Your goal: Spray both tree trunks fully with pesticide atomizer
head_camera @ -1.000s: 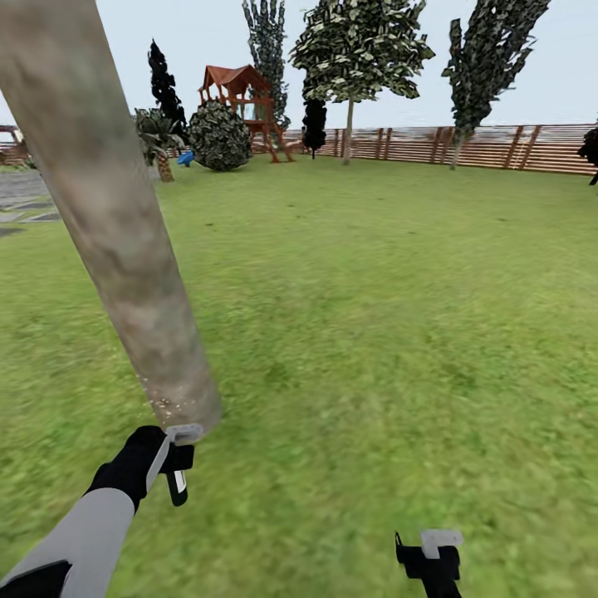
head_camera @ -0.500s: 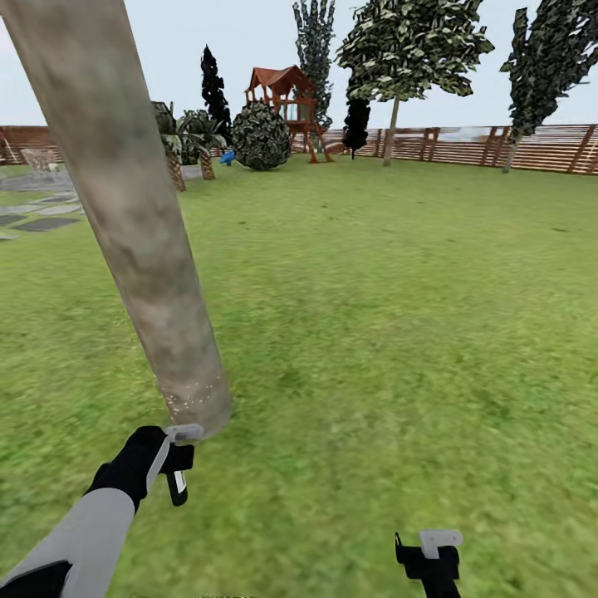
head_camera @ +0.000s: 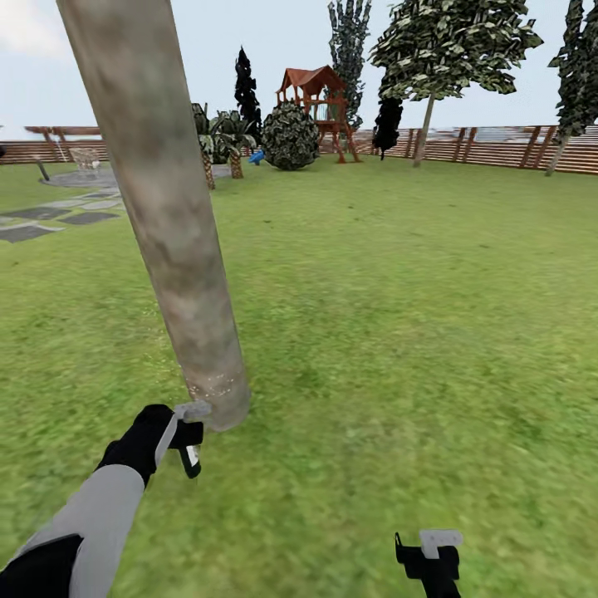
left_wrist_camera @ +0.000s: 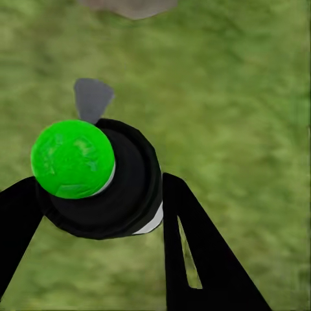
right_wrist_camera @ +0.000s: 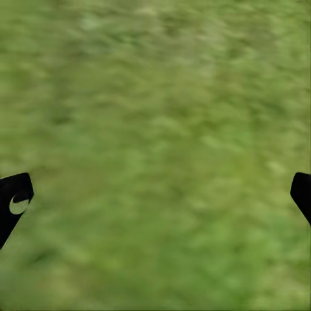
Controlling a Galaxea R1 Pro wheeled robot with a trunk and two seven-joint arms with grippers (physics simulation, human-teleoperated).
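Pesticide atomizer (left_wrist_camera: pixel 103 184) is sitting clamped between the two black fingers (left_wrist_camera: pixel 201 259) of the left gripper (head_camera: pixel 189 453), seen end-on in the left wrist view as a black round body with a bright green cap facing the camera and a small white patch at its edge. In the head view the same bottle (head_camera: pixel 192 459) is showing as a short dark shape with a white patch, hanging just beside the foot of the tree trunk (head_camera: pixel 170 224), over grass (head_camera: pixel 399 332). A grey tab is projecting from the gripper toward the trunk; whether it is touching the bark cannot be told.

Right gripper (head_camera: pixel 430 558) is hanging well apart from the trunk, low over the lawn. In the right wrist view its fingertips (right_wrist_camera: pixel 14 197) are standing wide apart at opposite edges, with nothing but grass between them.

Trunk is rising as a mottled grey-brown column, leaning slightly in the head view. Fine whitish specks of pesticide (head_camera: pixel 212 384) are dotting a band near its base.

Beyond the trunk, grey stone slabs (head_camera: pixel 50 220) are lying among the grass. Farther off, short palms (head_camera: pixel 218 137), a round bush (head_camera: pixel 291 137) and a wooden playhouse (head_camera: pixel 320 100) are standing before a brown slat fence (head_camera: pixel 498 145), alongside a second leafy tree (head_camera: pixel 444 50).
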